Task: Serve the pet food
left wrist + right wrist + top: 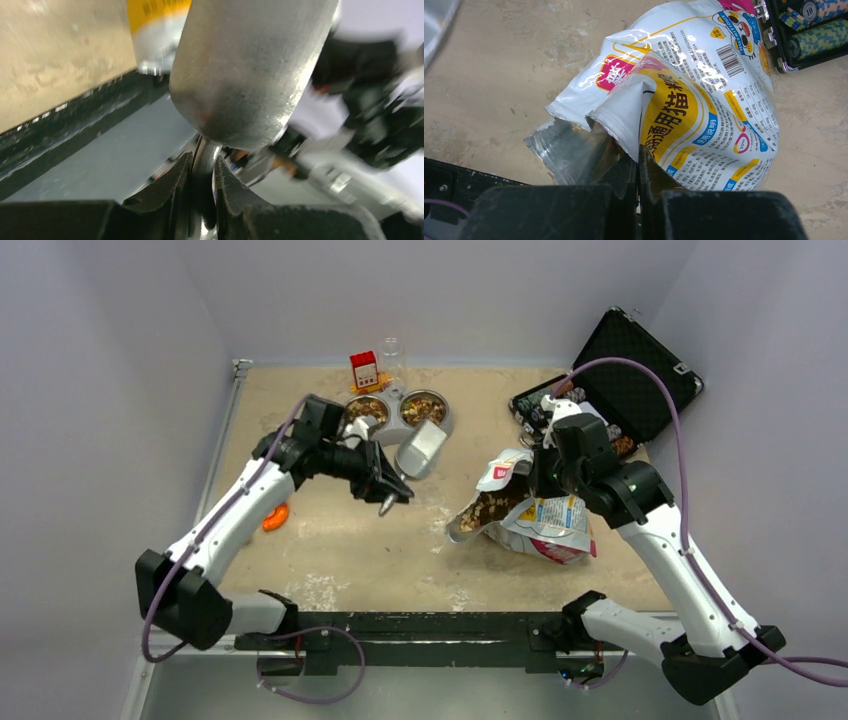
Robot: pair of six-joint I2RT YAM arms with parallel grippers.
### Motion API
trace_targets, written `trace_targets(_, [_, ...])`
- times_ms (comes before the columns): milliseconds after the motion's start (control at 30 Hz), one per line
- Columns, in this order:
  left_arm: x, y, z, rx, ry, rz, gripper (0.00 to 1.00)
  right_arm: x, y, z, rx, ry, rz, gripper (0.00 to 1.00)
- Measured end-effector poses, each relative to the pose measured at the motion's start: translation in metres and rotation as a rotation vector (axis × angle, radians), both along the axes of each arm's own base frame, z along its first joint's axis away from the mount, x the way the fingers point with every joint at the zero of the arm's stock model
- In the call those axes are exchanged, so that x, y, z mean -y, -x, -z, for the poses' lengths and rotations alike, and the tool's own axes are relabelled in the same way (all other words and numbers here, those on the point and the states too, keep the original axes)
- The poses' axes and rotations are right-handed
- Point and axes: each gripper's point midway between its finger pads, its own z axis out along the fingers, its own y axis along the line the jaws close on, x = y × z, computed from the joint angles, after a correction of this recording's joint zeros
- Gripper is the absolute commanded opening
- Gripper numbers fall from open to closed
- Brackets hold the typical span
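kibble (pixel 493 508) shows in the open bag (pixel 704 100), whose torn edge the right end effector (pixel 639 167) pinches; left end effector (pixel 202 181) clamps the metal scoop (pixel 250 70) by its handle.

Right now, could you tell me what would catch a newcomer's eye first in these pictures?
An open bag right of centre stands out, kibble showing in its mouth, pinched by the right gripper. Next, the shiny metal scoop held by the left gripper beside two filled bowls at the far edge. An open black case of chips sits far right.
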Motion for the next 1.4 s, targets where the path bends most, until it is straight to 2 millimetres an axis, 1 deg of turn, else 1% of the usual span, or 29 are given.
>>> trace_targets(67, [0.014,0.047,-0.001,0.091,-0.01,0.152,0.0,0.001,0.002,-0.001,0.005,-0.003,-0.001,0.0])
trace_targets(133, [0.021,0.091,0.002,0.163,-0.009,0.286,0.0,0.001,0.003,-0.002,0.007,-0.004,-0.001,0.0])
trace_targets(200, [0.02,0.122,0.006,0.198,-0.006,0.375,0.0,0.001,0.004,-0.002,0.009,-0.004,-0.007,0.0])
trace_targets(233, [0.019,0.134,0.008,0.207,-0.01,0.408,0.0,0.001,0.004,-0.002,0.01,-0.004,-0.012,0.0])
trace_targets(333, [0.012,0.155,0.017,0.213,-0.033,0.459,0.0,0.001,0.009,-0.002,0.018,-0.006,-0.039,0.0])
trace_targets(400, [0.008,0.165,0.022,0.211,-0.051,0.478,0.0,0.0,0.013,-0.003,0.025,-0.012,-0.064,0.0])
trace_targets(500, [0.007,0.176,0.022,0.216,-0.052,0.508,0.0,-0.004,0.021,-0.001,0.043,-0.033,-0.124,0.0])
trace_targets(600, [0.014,0.182,0.024,0.197,-0.048,0.542,0.0,-0.009,0.027,0.0,0.052,-0.055,-0.168,0.0])
trace_targets(667, [0.022,0.183,0.026,0.166,-0.061,0.568,0.0,-0.012,0.029,0.0,0.052,-0.064,-0.184,0.0])
trace_targets(767, [0.042,0.175,0.031,0.111,-0.088,0.604,0.0,-0.016,0.032,0.001,0.046,-0.073,-0.208,0.0])
trace_targets(800, [0.046,0.173,0.034,0.091,-0.1,0.609,0.0,-0.018,0.033,0.002,0.043,-0.077,-0.218,0.0])
trace_targets(933, [0.066,0.156,0.048,-0.011,-0.162,0.602,0.0,-0.024,0.039,0.004,0.039,-0.079,-0.254,0.0])
trace_targets(1000, [0.077,0.149,0.051,-0.057,-0.16,0.59,0.0,-0.027,0.043,0.005,0.038,-0.07,-0.272,0.0])
trace_targets(1133, [0.096,0.141,0.058,-0.149,-0.129,0.586,0.0,-0.029,0.048,0.007,0.03,-0.052,-0.295,0.0])
trace_targets(1233, [0.103,0.134,0.071,-0.188,-0.173,0.594,0.0,-0.029,0.048,0.008,0.03,-0.05,-0.291,0.0])
trace_targets(1300, [0.104,0.127,0.081,-0.174,-0.227,0.595,0.0,-0.028,0.048,0.008,0.031,-0.051,-0.278,0.0])
trace_targets(1400, [0.098,0.116,0.099,-0.13,-0.33,0.558,0.02,-0.028,0.047,0.006,0.033,-0.063,-0.255,0.0])
